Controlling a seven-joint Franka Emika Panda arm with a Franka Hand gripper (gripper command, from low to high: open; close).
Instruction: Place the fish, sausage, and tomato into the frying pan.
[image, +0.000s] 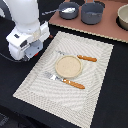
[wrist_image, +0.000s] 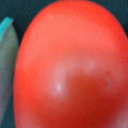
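Note:
The tomato (wrist_image: 67, 65) is a glossy red ball that fills almost the whole wrist view, very close to the camera. It is mostly hidden behind the arm in the exterior view. My gripper (image: 31, 50) hangs low at the exterior view's left, beside the mat; one finger shows at the left edge of the wrist view. The dark frying pan (image: 62, 14) stands at the back on the brown board, handle pointing to the exterior view's left. A small white piece, the fish (image: 68, 9), lies in it. The sausage is out of view.
A grey pot (image: 92, 13) stands beside the pan and a beige bowl (image: 123, 17) is at the back right. On the striped mat (image: 35, 80) are a tan plate (image: 68, 66), a wooden-handled knife (image: 87, 58) and a fork (image: 66, 80). A teal-edged thing (wrist_image: 6, 60) shows beside the tomato.

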